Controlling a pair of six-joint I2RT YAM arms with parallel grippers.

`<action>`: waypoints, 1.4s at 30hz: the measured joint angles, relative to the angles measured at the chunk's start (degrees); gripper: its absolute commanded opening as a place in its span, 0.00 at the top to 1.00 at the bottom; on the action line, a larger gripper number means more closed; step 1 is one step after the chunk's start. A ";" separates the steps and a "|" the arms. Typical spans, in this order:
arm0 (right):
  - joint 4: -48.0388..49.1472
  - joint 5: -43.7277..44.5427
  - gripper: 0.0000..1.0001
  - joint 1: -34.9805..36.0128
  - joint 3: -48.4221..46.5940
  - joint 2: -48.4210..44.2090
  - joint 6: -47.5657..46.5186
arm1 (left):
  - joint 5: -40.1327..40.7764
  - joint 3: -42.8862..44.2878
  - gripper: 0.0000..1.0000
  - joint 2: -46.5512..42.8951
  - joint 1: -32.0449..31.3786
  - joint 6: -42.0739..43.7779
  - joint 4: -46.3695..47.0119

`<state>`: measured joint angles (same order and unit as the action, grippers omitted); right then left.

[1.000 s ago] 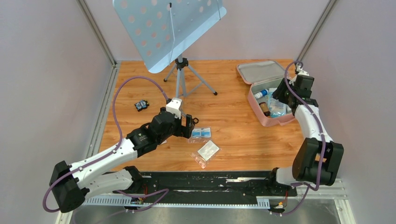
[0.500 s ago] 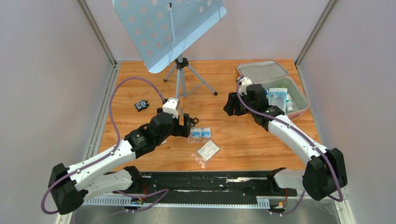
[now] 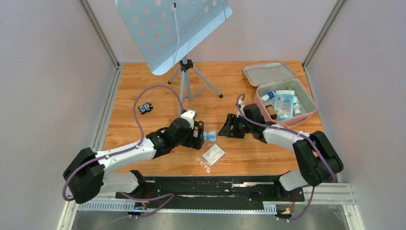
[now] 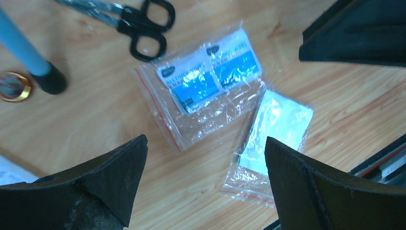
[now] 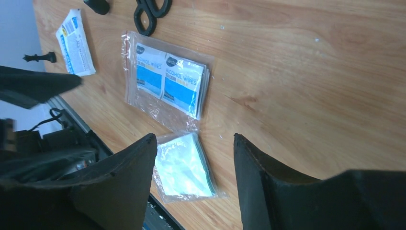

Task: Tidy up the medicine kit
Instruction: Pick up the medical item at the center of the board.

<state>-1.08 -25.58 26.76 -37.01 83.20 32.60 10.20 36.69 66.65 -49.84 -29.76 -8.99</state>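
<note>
The pink soft zip medicine kit (image 3: 268, 73) lies open at upper right while the left claw (image 4: 206, 148) and right claw (image 5: 194, 143) gape empty over the clear bag of blue alcohol wipes (image 4: 210, 76), which I'd say one must pinch next.

1. The wooden table (image 3: 249, 153) carries everything.
2. The open pink medicine kit (image 3: 268, 73) sits at 2 o'clock.
3. A stand's tripod (image 3: 186, 79) stands at 12 o'clock.
4. A small dark gadget (image 3: 145, 107) lies at 10 o'clock.
5. Near the centre, a bag of alcohol wipes (image 3: 209, 136) touches a bag holding a white pad (image 3: 213, 155) at its 6 o'clock, with black scissors (image 4: 141, 21) nearby.
</note>
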 measured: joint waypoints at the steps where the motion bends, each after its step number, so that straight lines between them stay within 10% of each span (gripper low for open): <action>1: 1.36 -0.59 0.41 0.00 0.00 0.92 0.79 | -1.18 -0.63 0.00 1.44 -0.02 -0.22 1.14; 23: 21.99 -10.12 0.44 -1.99 -0.13 16.61 13.62 | -11.10 -7.87 0.00 14.91 4.20 -6.01 25.11; 42: 30.51 -14.49 0.51 -1.01 -0.57 21.66 19.74 | -11.89 -7.93 0.00 15.89 4.22 -6.99 27.28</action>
<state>29.43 -40.07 25.76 -37.58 104.86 52.34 -1.69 28.75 82.54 -45.63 -36.75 18.28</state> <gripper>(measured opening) 0.513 0.998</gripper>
